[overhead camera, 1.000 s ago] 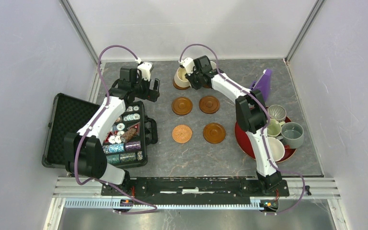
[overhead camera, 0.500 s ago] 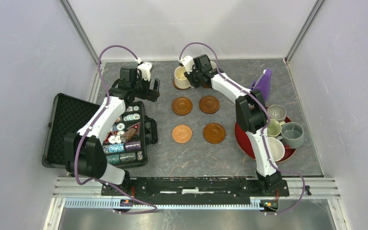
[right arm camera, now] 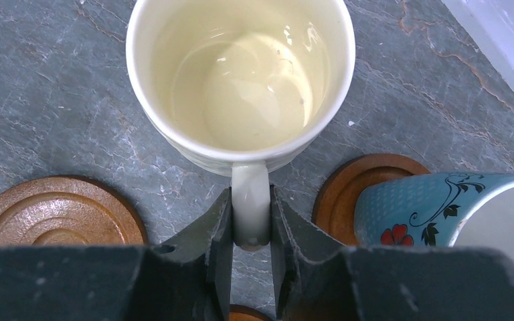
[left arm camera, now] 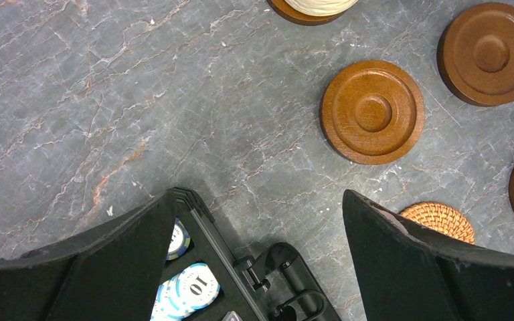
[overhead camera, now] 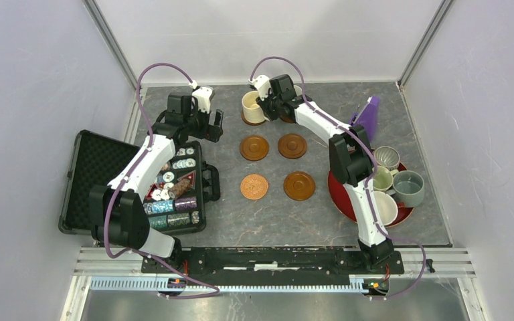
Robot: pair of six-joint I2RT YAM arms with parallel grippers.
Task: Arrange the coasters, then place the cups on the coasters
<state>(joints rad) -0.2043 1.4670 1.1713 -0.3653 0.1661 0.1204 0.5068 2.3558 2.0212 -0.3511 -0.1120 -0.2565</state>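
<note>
Grey marbled table (left arm camera: 73, 100), left gripper (left arm camera: 258, 198) spread wide, black case (left arm camera: 268, 264) of poker chips (left arm camera: 191, 287) showing between its fingers (left arm camera: 107, 267), brown coasters (left arm camera: 373, 112) beyond — woven orange coaster (left arm camera: 442, 219) nearest, cream cup (left arm camera: 320, 5) on one at the top edge.

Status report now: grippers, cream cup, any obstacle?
Left gripper open, empty. Right gripper shut on cream cup handle, cup on back coaster. Blue cup close alongside.

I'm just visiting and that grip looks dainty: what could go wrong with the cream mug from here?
The right pincer pinches the cream mug only by its thin handle, so the mug might swivel or slip. The blue mug stands close beside it, so a sideways move might knock it off its coaster.
</note>
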